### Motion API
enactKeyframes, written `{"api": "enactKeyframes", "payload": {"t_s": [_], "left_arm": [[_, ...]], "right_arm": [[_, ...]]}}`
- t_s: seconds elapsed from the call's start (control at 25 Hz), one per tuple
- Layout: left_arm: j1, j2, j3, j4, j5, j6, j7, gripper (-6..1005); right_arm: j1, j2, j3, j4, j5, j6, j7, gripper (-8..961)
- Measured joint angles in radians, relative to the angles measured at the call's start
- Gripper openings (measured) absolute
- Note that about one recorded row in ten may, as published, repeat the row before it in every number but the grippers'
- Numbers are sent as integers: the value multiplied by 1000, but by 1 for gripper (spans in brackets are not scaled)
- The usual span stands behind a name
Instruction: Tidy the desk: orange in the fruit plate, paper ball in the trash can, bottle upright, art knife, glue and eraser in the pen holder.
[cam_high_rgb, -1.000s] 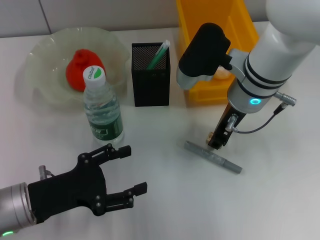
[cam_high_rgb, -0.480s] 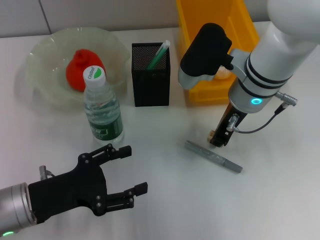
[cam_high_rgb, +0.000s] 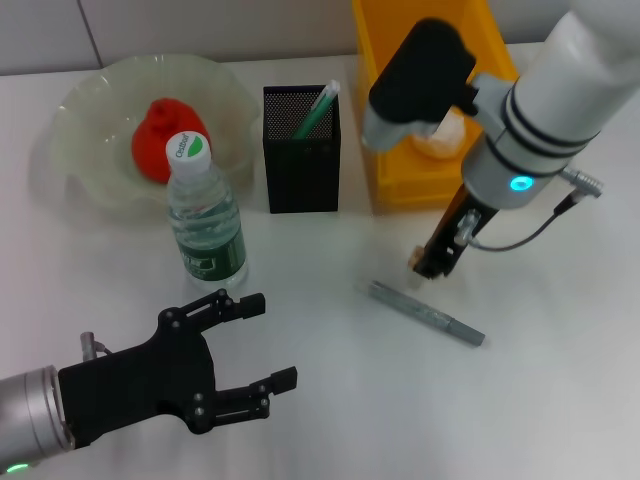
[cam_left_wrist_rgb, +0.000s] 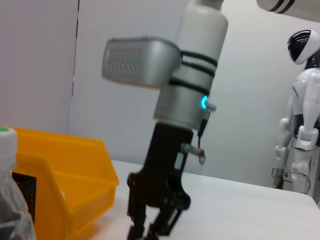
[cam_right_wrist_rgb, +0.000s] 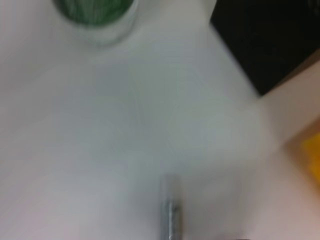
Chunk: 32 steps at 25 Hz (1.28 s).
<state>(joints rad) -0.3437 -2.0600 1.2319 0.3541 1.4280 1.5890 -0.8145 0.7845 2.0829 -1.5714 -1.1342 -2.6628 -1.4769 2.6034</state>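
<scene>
The orange (cam_high_rgb: 158, 140) lies in the pale-green fruit plate (cam_high_rgb: 80, 110) at the back left. In front of the plate the bottle (cam_high_rgb: 205, 220) stands upright. The black mesh pen holder (cam_high_rgb: 300, 150) holds a green stick. Inside the yellow trash can (cam_high_rgb: 400, 185) the white paper ball (cam_high_rgb: 440, 138) shows behind my right arm. The grey art knife (cam_high_rgb: 425, 312) lies flat on the table. Just above its far end hangs my right gripper (cam_high_rgb: 428, 264), shut on a small tan block, the eraser (cam_high_rgb: 414, 262). My left gripper (cam_high_rgb: 262, 338) rests open near the front left, holding nothing.
In the left wrist view the right arm's gripper (cam_left_wrist_rgb: 155, 220) hangs beside the trash can (cam_left_wrist_rgb: 65, 185), with the bottle (cam_left_wrist_rgb: 9, 200) at the edge. The right wrist view shows the art knife (cam_right_wrist_rgb: 170, 210), the bottle (cam_right_wrist_rgb: 95, 10) and the pen holder (cam_right_wrist_rgb: 270, 35) below.
My right gripper has risen and shifted a little toward the pen holder, the eraser going with it. More of the paper ball shows now. The left arm has barely moved.
</scene>
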Motion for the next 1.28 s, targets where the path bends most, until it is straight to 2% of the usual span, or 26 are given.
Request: {"api": "enactKeyframes", "payload": {"t_s": [0.24, 0.36, 0.56, 0.8, 0.96, 1.28], "left_arm": [[0, 0, 11, 1, 0, 3, -1, 847], [0, 0, 14, 4, 0, 3, -1, 847], [-4, 0, 17, 5, 0, 5, -5, 847], [-9, -1, 29, 8, 0, 8, -12, 847], [-9, -2, 38, 8, 0, 8, -12, 847], [-11, -5, 43, 3, 0, 8, -12, 847]], "right_arm": [[-37, -3, 122, -224, 0, -106, -2, 264], [-35, -3, 212, -377, 0, -165, 1, 271], [7, -3, 295, -457, 4, -167, 4, 283], [37, -4, 300, -403, 23, -75, -10, 298], [56, -3, 287, -285, 67, 39, -37, 307], [83, -1, 285, -139, 133, 147, -109, 326]]}}
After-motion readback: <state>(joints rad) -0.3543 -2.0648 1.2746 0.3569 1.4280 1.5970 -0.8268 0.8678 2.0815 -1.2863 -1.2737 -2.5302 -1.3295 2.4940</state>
